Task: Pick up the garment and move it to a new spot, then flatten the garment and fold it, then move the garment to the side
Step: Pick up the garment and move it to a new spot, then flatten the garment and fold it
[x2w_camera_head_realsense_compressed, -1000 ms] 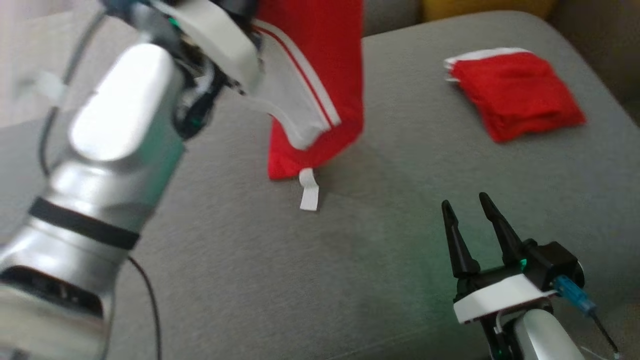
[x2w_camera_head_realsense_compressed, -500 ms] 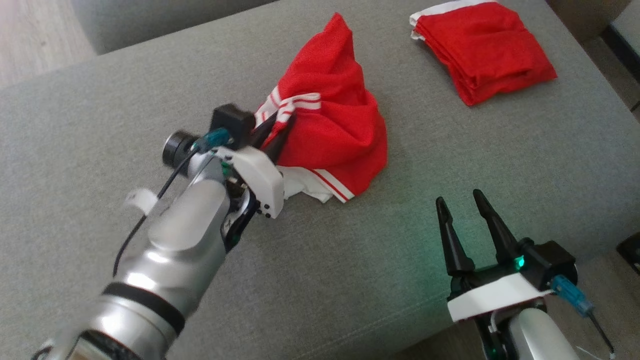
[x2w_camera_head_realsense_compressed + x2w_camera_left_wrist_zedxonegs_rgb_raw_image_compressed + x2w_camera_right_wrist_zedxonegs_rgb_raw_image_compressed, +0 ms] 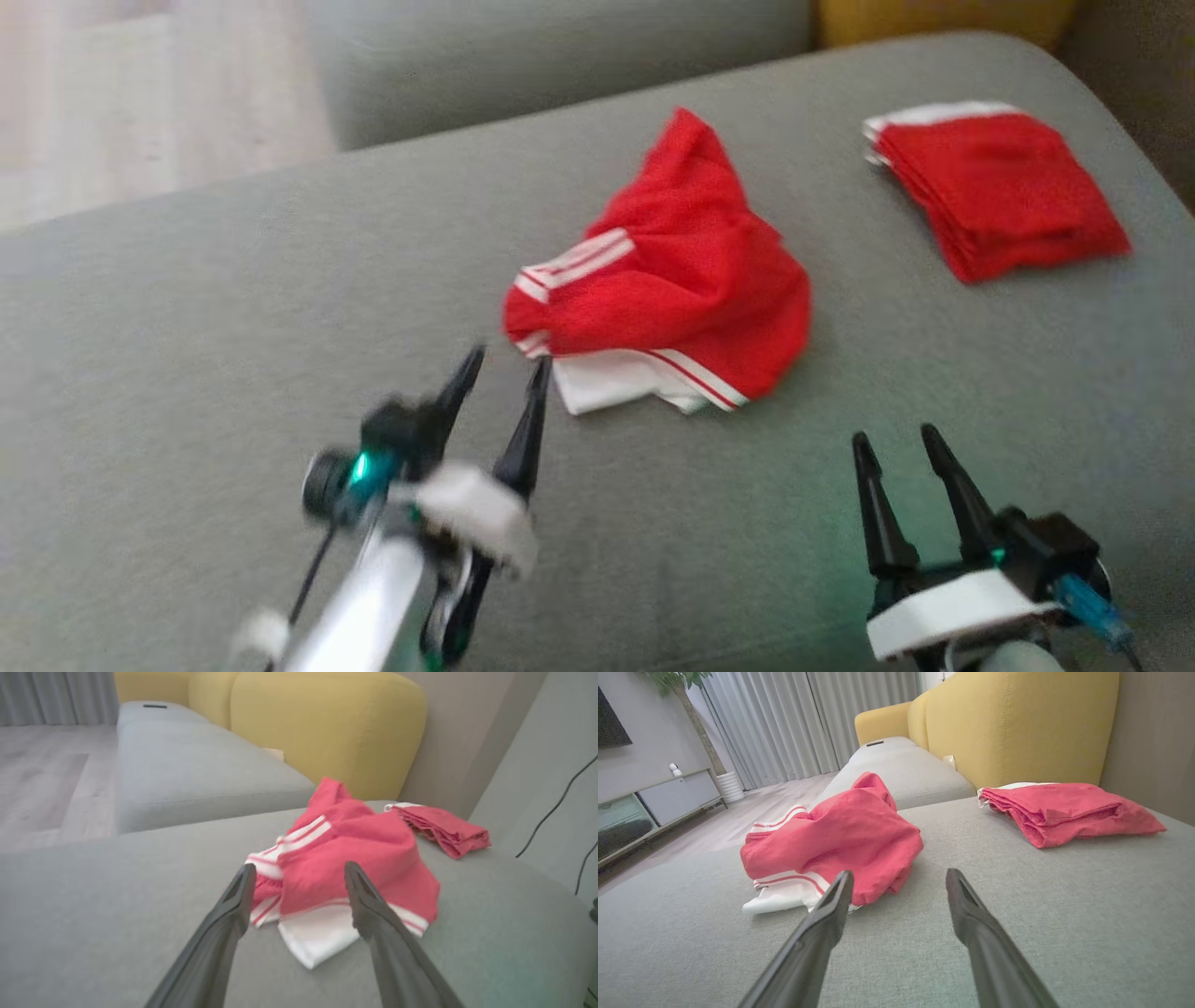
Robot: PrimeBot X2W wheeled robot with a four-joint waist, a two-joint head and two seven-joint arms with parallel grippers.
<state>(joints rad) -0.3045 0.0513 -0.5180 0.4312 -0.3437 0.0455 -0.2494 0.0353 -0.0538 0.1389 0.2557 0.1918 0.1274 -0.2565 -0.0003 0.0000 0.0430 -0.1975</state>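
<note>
Released since half a second ago, the garment point(image 3: 667, 289) no longer sits in the left claw point(image 3: 509, 359), which has let go and drawn back toward the robot. The red cloth with white stripes lies in a crumpled heap near the middle of the grey sofa cushion point(image 3: 233, 308), one peak standing up at its far side and a white panel spilling out at its near edge. The left claw hovers just short of that white edge, fingers apart and holding nothing. The right claw point(image 3: 893, 436) waits well off to the near right, its fingers also spread and empty.

Moving the garment to a new spot looks done, so flattening is the step in hand. The next move probably calls for each claw to take a separate edge or corner and draw the cloth out flat; the striped hem and the white panel seem the easiest places to pinch.

A folded red pile point(image 3: 1004, 187) rests apart at the far right of the cushion, clear of the work. Behind it rises a yellow backrest point(image 3: 327, 728).

Much of the garment is tucked under itself, so I cannot tell its cut or where its corners lie. Motion blur smears the left claw in the head view, and the right arm is cut off by the bottom edge.
</note>
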